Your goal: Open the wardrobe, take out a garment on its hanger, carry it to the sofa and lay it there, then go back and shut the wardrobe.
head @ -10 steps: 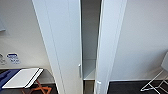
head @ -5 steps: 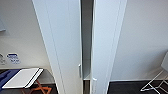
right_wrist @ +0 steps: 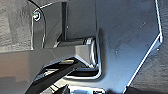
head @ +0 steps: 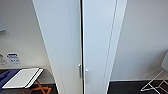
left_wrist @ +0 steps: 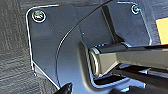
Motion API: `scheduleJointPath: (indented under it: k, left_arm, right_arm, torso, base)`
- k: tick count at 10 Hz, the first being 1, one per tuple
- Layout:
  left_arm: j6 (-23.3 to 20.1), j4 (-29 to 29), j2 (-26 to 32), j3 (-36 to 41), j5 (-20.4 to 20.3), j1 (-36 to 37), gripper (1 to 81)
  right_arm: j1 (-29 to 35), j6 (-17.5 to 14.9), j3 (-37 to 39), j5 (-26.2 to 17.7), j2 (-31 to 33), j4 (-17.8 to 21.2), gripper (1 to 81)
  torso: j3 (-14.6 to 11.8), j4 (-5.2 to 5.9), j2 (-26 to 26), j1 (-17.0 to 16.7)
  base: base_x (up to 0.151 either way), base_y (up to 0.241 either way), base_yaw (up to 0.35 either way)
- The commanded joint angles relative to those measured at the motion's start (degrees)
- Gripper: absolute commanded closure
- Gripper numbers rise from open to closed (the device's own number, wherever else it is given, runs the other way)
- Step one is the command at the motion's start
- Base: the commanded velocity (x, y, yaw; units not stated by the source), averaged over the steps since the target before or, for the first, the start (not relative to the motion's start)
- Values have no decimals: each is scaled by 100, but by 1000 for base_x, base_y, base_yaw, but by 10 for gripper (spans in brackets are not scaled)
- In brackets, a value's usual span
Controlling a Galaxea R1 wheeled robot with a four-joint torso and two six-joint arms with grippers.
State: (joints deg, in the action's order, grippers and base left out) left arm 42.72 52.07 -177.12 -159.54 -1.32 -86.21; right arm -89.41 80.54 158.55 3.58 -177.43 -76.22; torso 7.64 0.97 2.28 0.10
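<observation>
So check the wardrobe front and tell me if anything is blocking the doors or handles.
Nothing visible blocks them. The wardrobe doors meet at a thin dark seam, both handles bare. The folding table sits off to one side, the wire rack to the other.

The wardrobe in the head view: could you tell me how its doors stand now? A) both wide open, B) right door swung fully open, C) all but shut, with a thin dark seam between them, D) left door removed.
C: the wardrobe shows only a thin dark seam between its two doors, their handles side by side.
</observation>
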Motion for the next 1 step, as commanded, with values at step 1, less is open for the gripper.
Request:
scheduleJointPath:
  k: [1]
  left_arm:
    - [0, -12, 1, 1, 255, 223, 10]
  right_arm:
    - [172, -12, -9, -191, -31, -43, 10]
  torso:
    - [0, 0, 0, 0]
  base:
    - [0, 0, 0]
